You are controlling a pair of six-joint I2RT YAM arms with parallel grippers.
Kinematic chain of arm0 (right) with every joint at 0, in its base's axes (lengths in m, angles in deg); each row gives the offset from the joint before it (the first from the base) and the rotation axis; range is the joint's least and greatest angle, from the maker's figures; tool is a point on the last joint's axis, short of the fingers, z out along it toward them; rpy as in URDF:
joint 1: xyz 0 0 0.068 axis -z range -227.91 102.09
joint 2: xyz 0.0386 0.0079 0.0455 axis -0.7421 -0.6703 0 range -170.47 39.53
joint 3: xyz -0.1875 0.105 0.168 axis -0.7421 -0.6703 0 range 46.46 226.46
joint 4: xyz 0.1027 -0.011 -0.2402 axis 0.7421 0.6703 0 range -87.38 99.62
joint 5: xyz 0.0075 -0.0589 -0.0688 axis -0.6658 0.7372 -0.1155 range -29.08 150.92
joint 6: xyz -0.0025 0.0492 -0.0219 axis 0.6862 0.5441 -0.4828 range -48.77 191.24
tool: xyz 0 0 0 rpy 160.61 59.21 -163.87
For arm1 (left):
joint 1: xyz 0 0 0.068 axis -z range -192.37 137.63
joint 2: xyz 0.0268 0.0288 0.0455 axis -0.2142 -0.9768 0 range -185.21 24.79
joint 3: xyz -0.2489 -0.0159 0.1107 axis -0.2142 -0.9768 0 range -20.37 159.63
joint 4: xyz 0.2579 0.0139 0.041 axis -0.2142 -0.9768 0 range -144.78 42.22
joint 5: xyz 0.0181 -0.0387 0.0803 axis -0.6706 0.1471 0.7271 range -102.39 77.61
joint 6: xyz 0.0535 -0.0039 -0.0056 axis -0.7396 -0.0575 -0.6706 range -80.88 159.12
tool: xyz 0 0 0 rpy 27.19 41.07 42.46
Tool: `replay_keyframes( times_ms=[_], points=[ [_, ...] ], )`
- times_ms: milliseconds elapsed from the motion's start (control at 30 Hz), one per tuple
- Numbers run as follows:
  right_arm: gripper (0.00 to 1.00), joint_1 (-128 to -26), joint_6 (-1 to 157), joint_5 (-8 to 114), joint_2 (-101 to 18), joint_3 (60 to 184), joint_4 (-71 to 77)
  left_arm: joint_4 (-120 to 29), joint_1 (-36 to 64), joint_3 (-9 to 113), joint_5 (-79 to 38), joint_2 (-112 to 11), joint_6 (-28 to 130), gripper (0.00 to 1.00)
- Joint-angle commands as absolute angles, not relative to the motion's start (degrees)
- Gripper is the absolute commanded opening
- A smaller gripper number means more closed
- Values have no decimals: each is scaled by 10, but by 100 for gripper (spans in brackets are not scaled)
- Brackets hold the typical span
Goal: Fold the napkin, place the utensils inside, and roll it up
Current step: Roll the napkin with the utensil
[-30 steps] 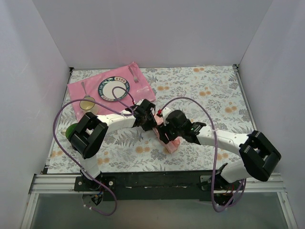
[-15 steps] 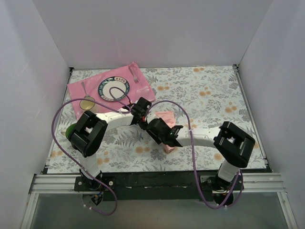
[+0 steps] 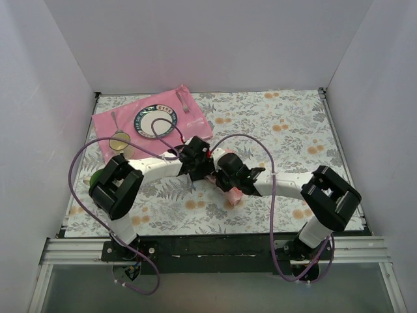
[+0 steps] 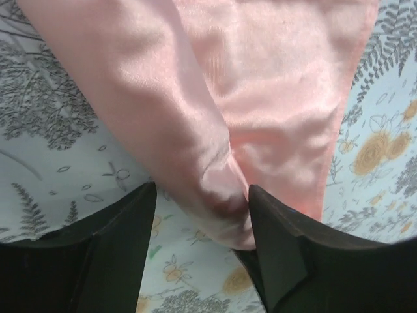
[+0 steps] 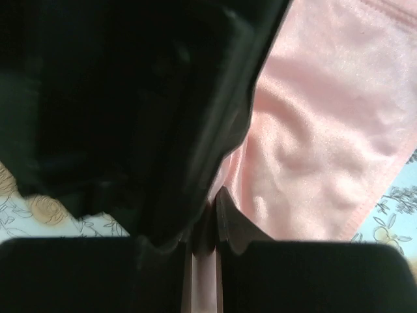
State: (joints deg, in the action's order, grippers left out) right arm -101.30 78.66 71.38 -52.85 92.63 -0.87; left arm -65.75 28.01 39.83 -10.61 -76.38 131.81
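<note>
Salmon-pink and shiny, the napkin [image 3: 235, 197] is lying bunched on the floral tablecloth [image 3: 287, 130]. The right gripper [image 5: 205, 244] is pinching a thin edge of the napkin between nearly closed jaws. The left gripper [image 4: 202, 225] is straddling a raised fold of the napkin, jaws apart, one finger [image 4: 277, 254] touching the cloth. Beyond the napkin to the left, a hot-pink mat [image 3: 163, 99] is carrying a plate [image 3: 151, 120] and a spoon [image 3: 115, 121].

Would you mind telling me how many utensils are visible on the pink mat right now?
2: the left utensil lies beside the plate on the mat; the right utensil lies on the plate's other side. The arms may hide more.
</note>
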Motion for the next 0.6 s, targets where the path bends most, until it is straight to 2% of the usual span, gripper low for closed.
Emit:
replay_keyframes(
  times_ms=[0, 67, 100, 367, 567],
  points=[
    [9, -949, 819, 520, -519, 887, -19, -633, 292, 355, -67, -668, 1266, 61],
    [8, -924, 840, 449, -522, 886, -24, -624, 292, 336, -55, -629, 1262, 71],
    [8, -906, 844, 428, -525, 887, -27, -618, 292, 320, -49, -617, 1264, 73],
    [7, -824, 936, 216, -584, 883, -91, -571, 297, 254, -18, -541, 1274, 69],
    [6, -786, 999, 144, -618, 866, -145, -581, 318, 303, 9, -593, 1218, 69]
  ],
)
